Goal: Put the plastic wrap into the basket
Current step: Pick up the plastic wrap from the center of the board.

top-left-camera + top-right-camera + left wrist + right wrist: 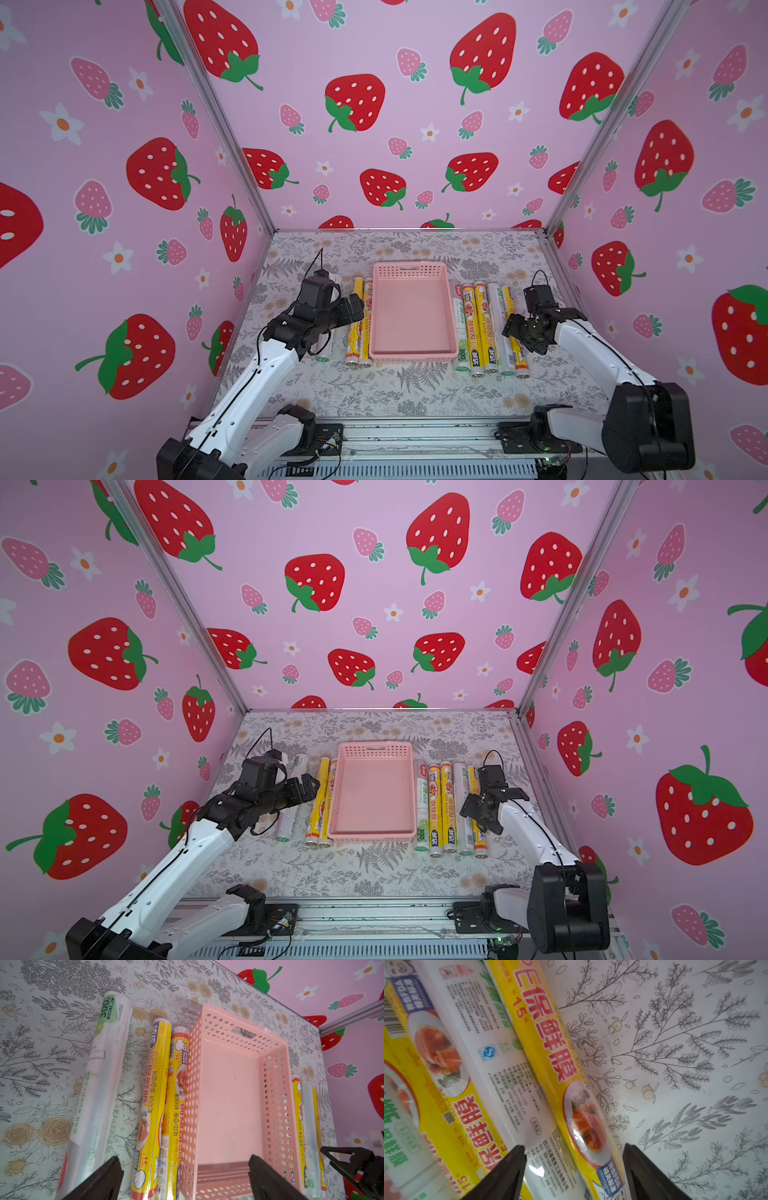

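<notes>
The pale-pink basket (409,271) (374,751) stands mid-table with nothing in it. Left of it lie a white plastic wrap roll (99,1076) and two yellow rolls (154,1093). My left gripper (354,309) (185,1178) hovers open above those yellow rolls and the basket's left wall (192,1095). Right of the basket lie several more rolls (478,328), side by side. My right gripper (515,330) (574,1169) is low over the outermost ones. Its open jaws straddle a white roll (500,1076) and the outer yellow roll (571,1088).
The patterned table (415,395) is walled in by strawberry-print panels at the back and both sides. A metal rail (415,432) with both arm bases runs along the front edge. The right-hand rolls lie close to the basket.
</notes>
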`<state>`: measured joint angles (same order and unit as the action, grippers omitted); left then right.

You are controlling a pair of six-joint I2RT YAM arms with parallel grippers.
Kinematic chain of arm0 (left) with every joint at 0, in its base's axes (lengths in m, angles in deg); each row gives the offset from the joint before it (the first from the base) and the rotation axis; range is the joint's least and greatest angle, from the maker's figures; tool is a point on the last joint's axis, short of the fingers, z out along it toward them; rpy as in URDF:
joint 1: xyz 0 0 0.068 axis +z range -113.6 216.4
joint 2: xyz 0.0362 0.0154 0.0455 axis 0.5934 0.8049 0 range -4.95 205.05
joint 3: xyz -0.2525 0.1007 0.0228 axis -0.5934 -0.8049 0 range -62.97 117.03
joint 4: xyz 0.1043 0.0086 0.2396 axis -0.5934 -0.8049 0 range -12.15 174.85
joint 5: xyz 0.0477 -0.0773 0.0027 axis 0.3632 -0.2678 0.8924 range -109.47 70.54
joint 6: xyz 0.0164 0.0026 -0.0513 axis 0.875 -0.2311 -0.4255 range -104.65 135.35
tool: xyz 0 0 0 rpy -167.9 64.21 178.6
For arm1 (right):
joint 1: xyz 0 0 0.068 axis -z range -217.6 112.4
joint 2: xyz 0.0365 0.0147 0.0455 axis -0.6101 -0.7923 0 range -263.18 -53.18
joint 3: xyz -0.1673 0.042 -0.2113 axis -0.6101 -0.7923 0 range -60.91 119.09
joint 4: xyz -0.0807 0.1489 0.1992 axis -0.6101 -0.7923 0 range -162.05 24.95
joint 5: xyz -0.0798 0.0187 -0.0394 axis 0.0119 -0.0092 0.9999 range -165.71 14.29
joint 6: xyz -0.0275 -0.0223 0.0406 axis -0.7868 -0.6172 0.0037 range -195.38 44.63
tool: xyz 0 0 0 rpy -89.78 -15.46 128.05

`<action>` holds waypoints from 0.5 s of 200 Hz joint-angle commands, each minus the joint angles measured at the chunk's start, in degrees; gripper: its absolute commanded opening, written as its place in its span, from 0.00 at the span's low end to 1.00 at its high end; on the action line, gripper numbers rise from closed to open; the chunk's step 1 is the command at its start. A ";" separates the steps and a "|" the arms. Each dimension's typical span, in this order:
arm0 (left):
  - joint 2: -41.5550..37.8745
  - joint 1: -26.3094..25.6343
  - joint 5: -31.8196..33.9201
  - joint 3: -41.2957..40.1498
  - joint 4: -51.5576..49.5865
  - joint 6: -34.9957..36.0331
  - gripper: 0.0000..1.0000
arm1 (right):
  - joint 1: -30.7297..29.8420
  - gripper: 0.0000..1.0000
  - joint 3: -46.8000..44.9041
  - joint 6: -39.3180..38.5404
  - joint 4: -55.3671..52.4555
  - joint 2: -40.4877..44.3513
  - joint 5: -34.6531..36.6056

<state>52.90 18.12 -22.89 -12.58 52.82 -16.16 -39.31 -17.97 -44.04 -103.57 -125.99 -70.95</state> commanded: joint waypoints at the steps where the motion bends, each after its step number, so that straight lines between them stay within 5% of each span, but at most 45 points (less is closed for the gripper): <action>1: -0.29 -0.29 0.53 1.09 -3.15 0.90 1.00 | 0.72 0.77 1.25 -0.30 -0.79 -1.86 2.94; 100: 2.00 -0.49 -0.79 0.50 -1.14 0.74 1.00 | 5.16 0.72 4.02 -2.90 1.36 -10.49 -4.07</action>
<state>54.03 18.01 -23.02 -12.58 50.79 -15.94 -34.94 -15.75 -45.62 -101.95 -133.91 -72.70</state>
